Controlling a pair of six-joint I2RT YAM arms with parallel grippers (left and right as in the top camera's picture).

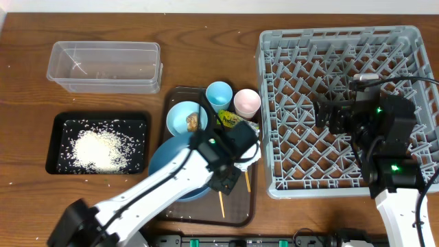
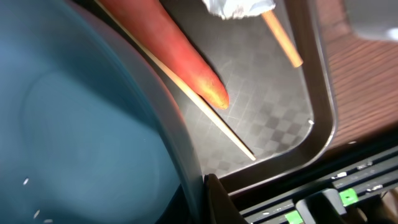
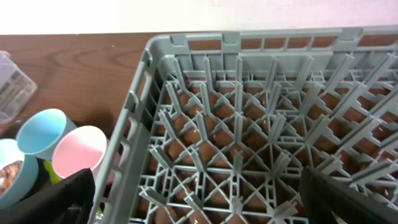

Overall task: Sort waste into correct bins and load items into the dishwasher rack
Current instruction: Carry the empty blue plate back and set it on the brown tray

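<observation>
My left gripper (image 1: 230,156) (image 2: 198,200) is shut on the right rim of the large dark-blue plate (image 1: 170,163) (image 2: 74,124) over the brown serving tray (image 1: 241,209). In the left wrist view an orange carrot (image 2: 180,56), a chopstick (image 2: 205,112) and the white napkin (image 2: 239,6) lie beside the plate. The light-blue bowl (image 1: 182,116) holds a brown lump (image 1: 193,122). Behind it stand a light-blue cup (image 1: 219,95) and a pink cup (image 1: 247,102), with a foil wrapper (image 1: 230,120) beside them. My right gripper (image 1: 328,113) (image 3: 205,205) hangs open over the grey rack (image 1: 343,41) (image 3: 249,124).
A clear tub (image 1: 104,66) sits at the back left. In front of it, a black tray (image 1: 52,144) holds white rice (image 1: 99,149). Chopstick ends (image 1: 221,204) stick out near the serving tray's front edge. Loose grains dot the table.
</observation>
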